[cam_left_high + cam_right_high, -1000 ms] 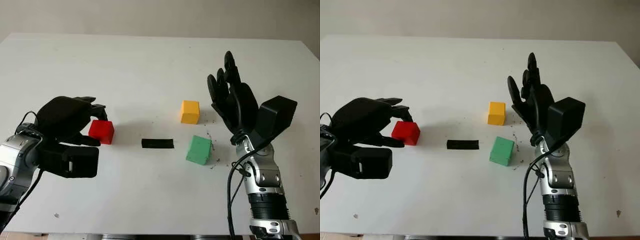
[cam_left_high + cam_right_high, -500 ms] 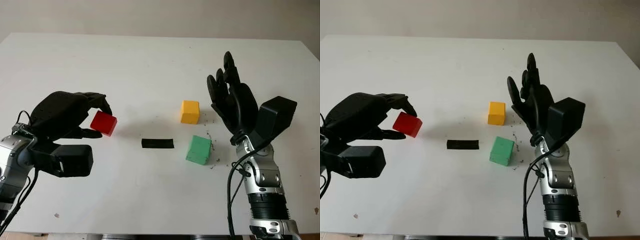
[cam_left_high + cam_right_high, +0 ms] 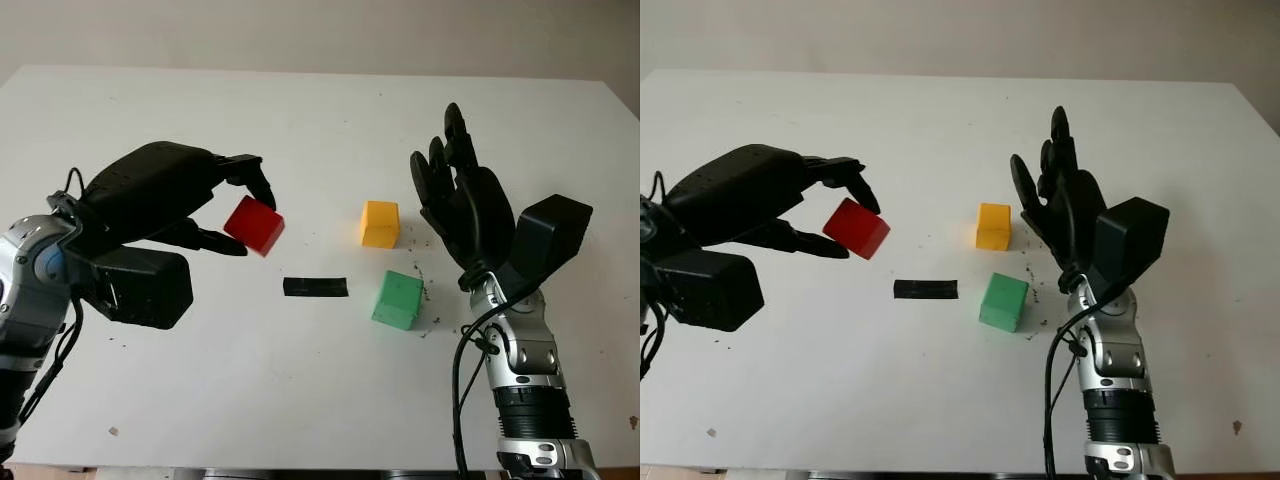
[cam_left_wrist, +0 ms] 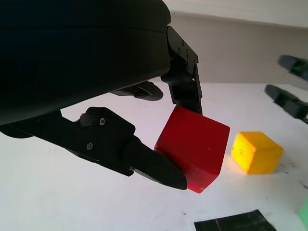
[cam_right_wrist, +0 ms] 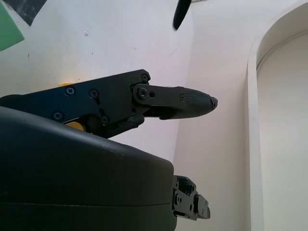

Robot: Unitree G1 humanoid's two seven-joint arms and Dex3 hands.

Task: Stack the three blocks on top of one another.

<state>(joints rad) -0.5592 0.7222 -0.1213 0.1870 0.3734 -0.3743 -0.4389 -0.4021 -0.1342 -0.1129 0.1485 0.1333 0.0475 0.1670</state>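
Left hand [image 3: 215, 205] pinching small red cube block [image 3: 253, 224] tilted, in air above white table [image 3: 200, 110]. Right hand [image 3: 462, 205] open, raised beside yellow cube block [image 3: 380, 223] and green cube block [image 3: 398, 299]. Blocks looking light, rigid, smooth; gripping opposite flat faces advisable.

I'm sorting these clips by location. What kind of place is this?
Probably a robot test bench: a plain white table against a bare wall, three coloured blocks, a black tape mark. The left robot hand holds the red block; the right robot hand is open.
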